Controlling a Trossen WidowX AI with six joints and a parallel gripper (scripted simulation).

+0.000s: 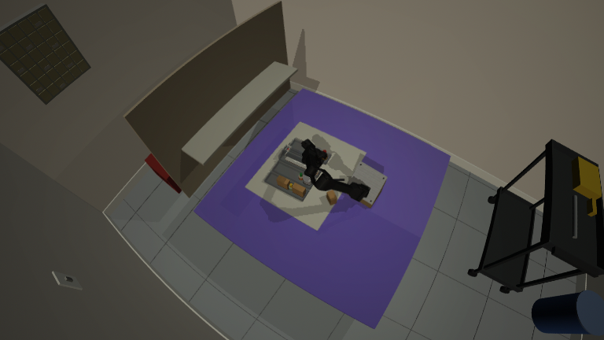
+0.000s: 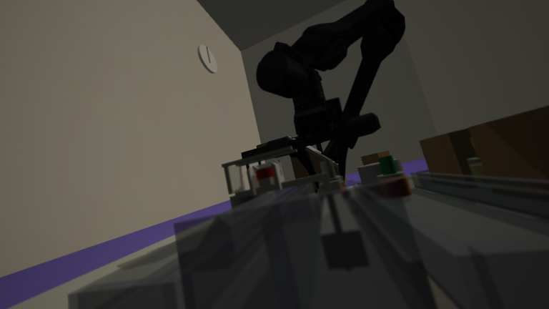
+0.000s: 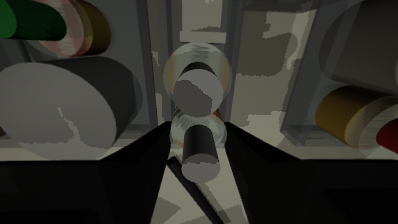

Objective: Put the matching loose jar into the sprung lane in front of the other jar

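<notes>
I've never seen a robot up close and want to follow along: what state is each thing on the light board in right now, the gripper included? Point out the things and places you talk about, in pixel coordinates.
Gripper (image 3: 197, 127): closed on the grey-capped jar nearer it.
Nearer grey-capped jar (image 3: 201, 169): held between the fingers.
Farther grey-capped jar (image 3: 198, 93): upright in the lane, capped.
Green-capped jar (image 2: 387, 165) (image 3: 35, 22): upright, capped.
Red-capped jar (image 2: 264, 172): capped.

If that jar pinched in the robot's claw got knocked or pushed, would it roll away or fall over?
The jar looks round-sided, so it might roll if laid down. Its tall, narrow cap could make it tip under a high push. Its clear body suggests something stiff, possibly breakable.
</notes>
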